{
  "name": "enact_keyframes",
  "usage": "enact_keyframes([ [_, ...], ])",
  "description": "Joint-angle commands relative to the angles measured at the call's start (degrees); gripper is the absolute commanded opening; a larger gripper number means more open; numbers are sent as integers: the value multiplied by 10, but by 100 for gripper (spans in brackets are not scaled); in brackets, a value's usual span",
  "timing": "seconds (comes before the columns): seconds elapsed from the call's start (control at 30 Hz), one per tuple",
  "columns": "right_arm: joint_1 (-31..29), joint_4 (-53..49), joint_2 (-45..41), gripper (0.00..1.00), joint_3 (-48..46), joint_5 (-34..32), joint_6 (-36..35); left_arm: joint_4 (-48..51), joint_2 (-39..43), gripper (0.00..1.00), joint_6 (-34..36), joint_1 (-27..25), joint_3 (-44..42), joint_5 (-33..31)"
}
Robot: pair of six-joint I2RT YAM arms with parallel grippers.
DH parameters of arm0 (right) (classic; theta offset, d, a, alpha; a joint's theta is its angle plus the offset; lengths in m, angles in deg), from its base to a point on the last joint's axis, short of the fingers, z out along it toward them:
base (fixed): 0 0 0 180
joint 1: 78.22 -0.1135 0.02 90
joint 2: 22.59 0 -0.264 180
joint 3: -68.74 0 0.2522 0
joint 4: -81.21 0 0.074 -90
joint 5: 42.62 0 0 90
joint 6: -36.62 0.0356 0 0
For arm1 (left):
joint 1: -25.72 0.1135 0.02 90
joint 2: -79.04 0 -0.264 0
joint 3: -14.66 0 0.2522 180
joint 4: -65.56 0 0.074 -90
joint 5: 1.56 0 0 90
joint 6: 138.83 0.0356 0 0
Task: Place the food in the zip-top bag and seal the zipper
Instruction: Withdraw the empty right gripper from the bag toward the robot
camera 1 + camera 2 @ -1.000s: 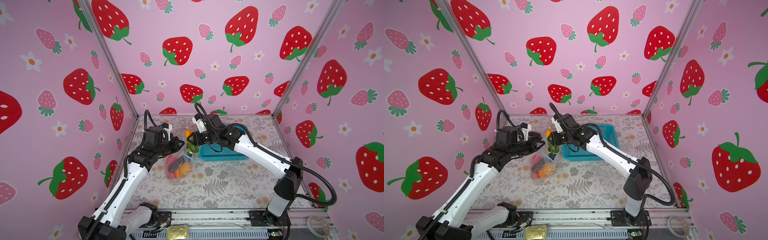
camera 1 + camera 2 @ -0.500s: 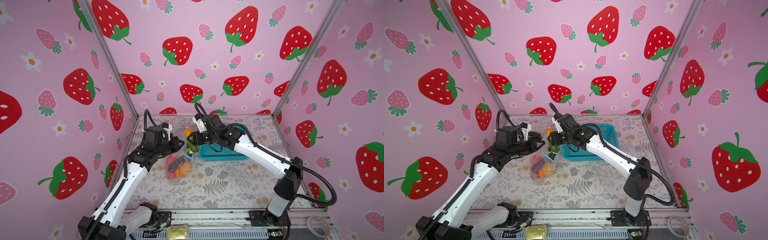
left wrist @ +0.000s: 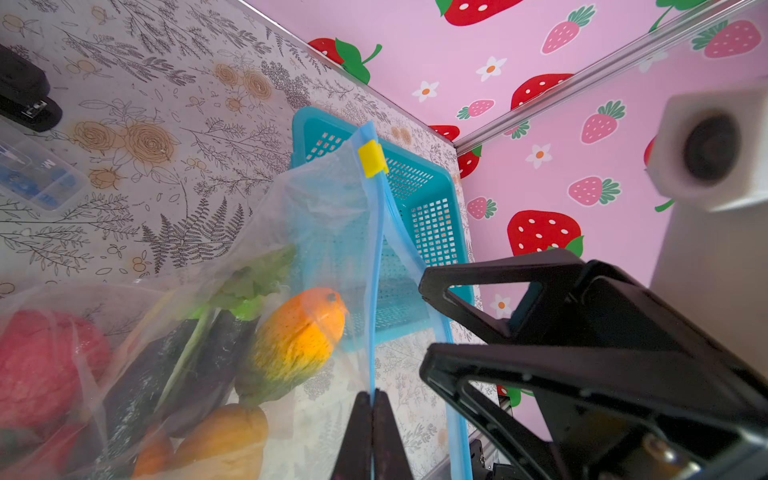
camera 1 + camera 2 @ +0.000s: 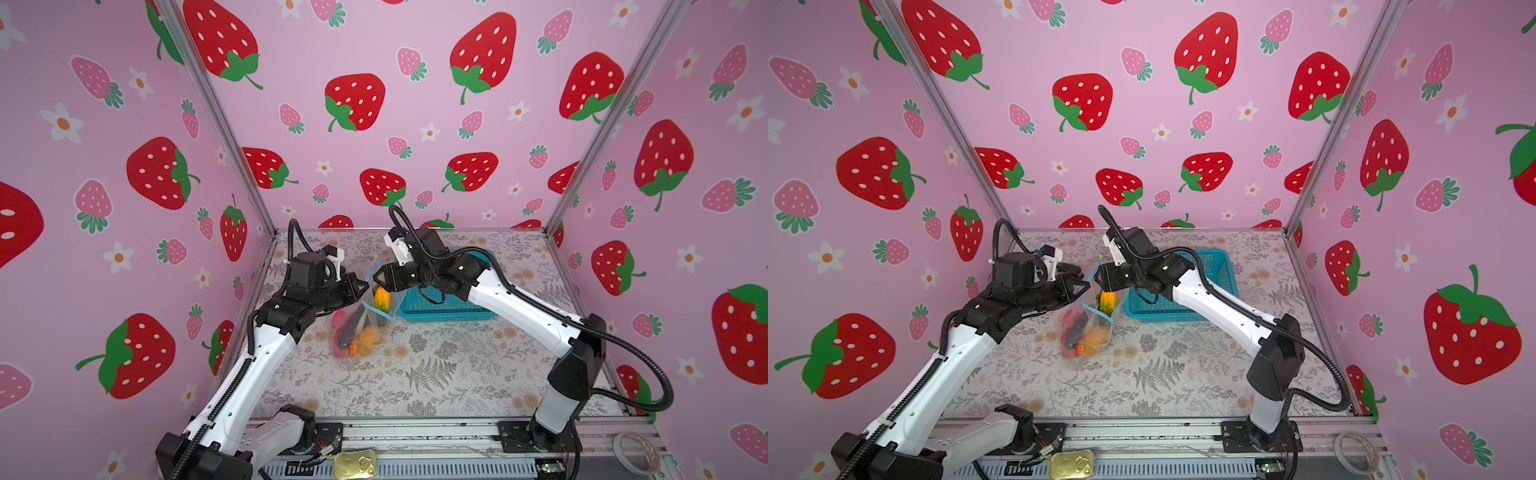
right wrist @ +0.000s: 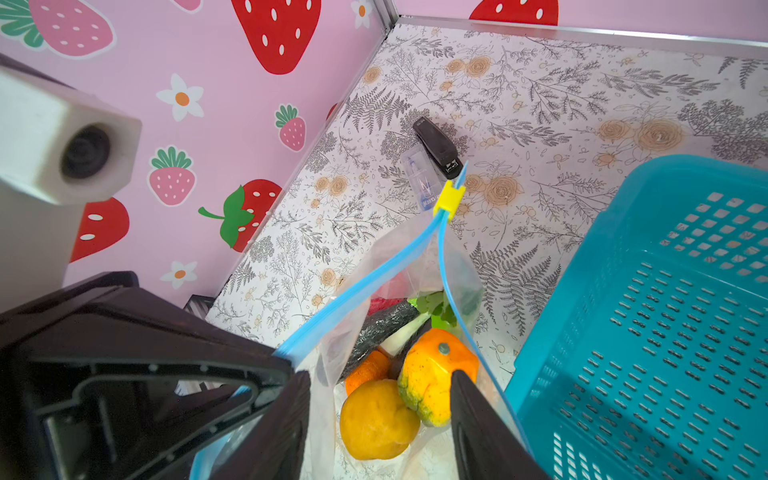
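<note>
The zip-top bag (image 4: pixel 360 337) (image 4: pixel 1089 332) hangs with its bottom on the table, mouth open upward. My left gripper (image 4: pixel 365 286) (image 3: pixel 372 399) is shut on one side of the light-blue zipper (image 3: pixel 376 266) (image 5: pixel 353 291); the yellow slider (image 3: pixel 372 158) (image 5: pixel 449 197) sits at its far end. My right gripper (image 4: pixel 376 279) (image 5: pixel 379 376) stands open over the mouth. An orange-green piece (image 5: pixel 432 382) (image 4: pixel 382 297) lies inside, clear of the fingers. Below it lie more food: a yellow piece (image 5: pixel 378 419), an eggplant (image 5: pixel 382 328) and a red lump (image 3: pixel 37 365).
A teal perforated basket (image 4: pixel 440 307) (image 5: pixel 665 332) stands right beside the bag, under the right arm. A black stapler (image 5: pixel 438 147) and a small clear box (image 5: pixel 422 178) lie at the back left. A tin (image 4: pixel 355 465) and a tape roll (image 4: pixel 636 451) sit off the front edge.
The right jaws have spread wider and let the orange-green piece drop into the bag. Both arms and the bag have hardly moved.
</note>
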Motion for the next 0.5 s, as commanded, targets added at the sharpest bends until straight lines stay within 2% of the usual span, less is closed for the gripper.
enact_keyframes([
  [0.0, -5, 11, -14, 54, 15, -8, -11, 1, -1, 0, 1, 3, 26, 0],
  [0.23, -5, 71, -81, 52, -41, -54, -55, 10, 3, 0, 5, 3, 30, -3],
  [0.27, -5, 79, -93, 49, -54, -72, -65, 11, 4, 0, 6, 3, 31, -5],
  [0.47, -4, 90, -141, 48, -88, -194, -157, 11, -4, 0, 7, 3, 38, -8],
])
